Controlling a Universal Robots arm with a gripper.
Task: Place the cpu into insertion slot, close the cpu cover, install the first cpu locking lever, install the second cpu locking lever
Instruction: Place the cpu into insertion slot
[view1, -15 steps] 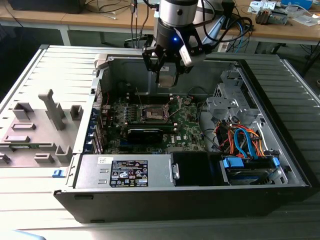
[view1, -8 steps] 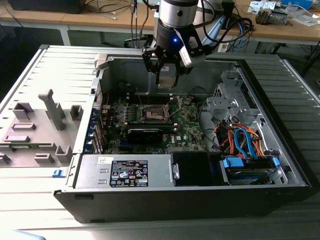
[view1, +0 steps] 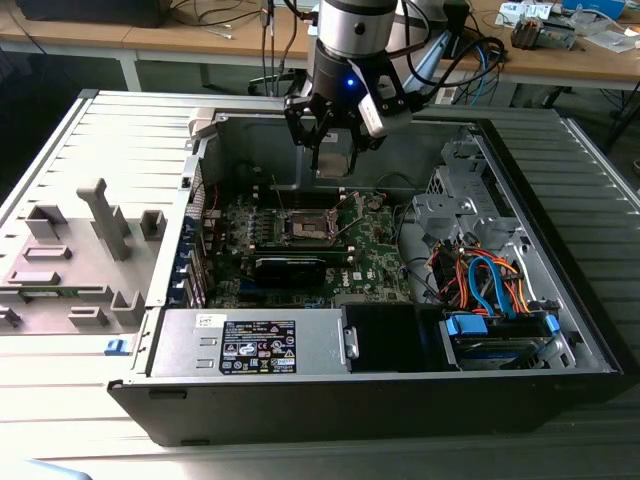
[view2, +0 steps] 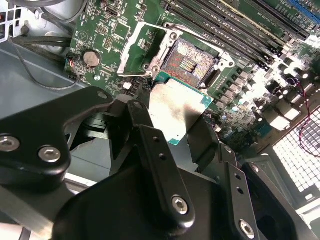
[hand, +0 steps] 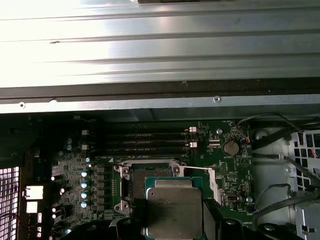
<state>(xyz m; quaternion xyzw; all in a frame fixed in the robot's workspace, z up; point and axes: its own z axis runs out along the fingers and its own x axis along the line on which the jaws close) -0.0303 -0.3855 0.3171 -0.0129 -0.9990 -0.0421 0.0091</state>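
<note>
1. Black fingers (view2: 150, 140) of the gripper (view2: 172, 120) are clamping the chip (view2: 180, 102) by two opposite edges, and its silver-grey top is showing in both wrist views.
2. The chip is hanging in the air above the green board (view2: 110, 30). In the second wrist view it is overlapping one edge of the socket (view2: 192, 60), so I judge that it is not yet seated.
3. The socket is lying open with its dark pin field showing. The cover (view2: 129, 50) is lying folded back just beside it, so nothing seems to be blocking the way down.
4. Doing this step well is depending on squaring the chip's edges to the socket's rim before lowering. It is also depending on holding the chip level, so that no corner is landing first.
5. Pressing down is risking bent pins. Letting go is making sense only once the chip is lying flat inside the rim.
6. Farthest off, in the exterior view, the arm is reaching down into the open computer case (view1: 250, 150), with the gripper hovering over the board near the back wall.
</note>
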